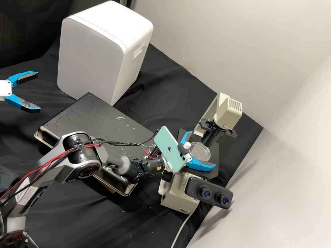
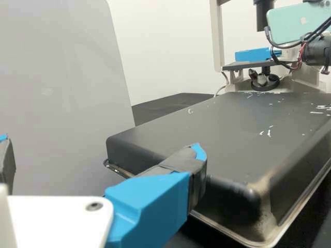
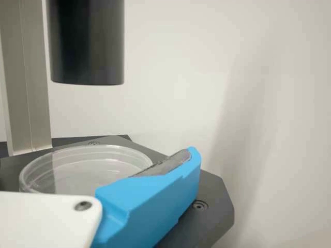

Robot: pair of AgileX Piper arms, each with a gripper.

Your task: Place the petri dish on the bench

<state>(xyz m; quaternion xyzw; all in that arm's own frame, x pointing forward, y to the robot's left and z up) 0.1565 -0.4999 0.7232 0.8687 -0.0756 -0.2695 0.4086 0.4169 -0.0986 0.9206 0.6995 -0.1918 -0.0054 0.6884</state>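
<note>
Right gripper (image 1: pixel 199 150) sits at the microscope stage (image 3: pixel 209 204) with the clear petri dish (image 3: pixel 83 168) inside its span; whether it has actually clamped the rim I cannot tell. The dish lies flat on the stage, directly under the black objective (image 3: pixel 87 41). Left gripper (image 1: pixel 36 91) hangs wide open and empty over the black bench (image 1: pixel 165 86), well apart from the dish. The risk, as I judge it, is that a steep lift would knock the dish against the objective just above. A weak hold on the slick plastic rim could also let it tilt or slip out before reaching the bench.
</note>
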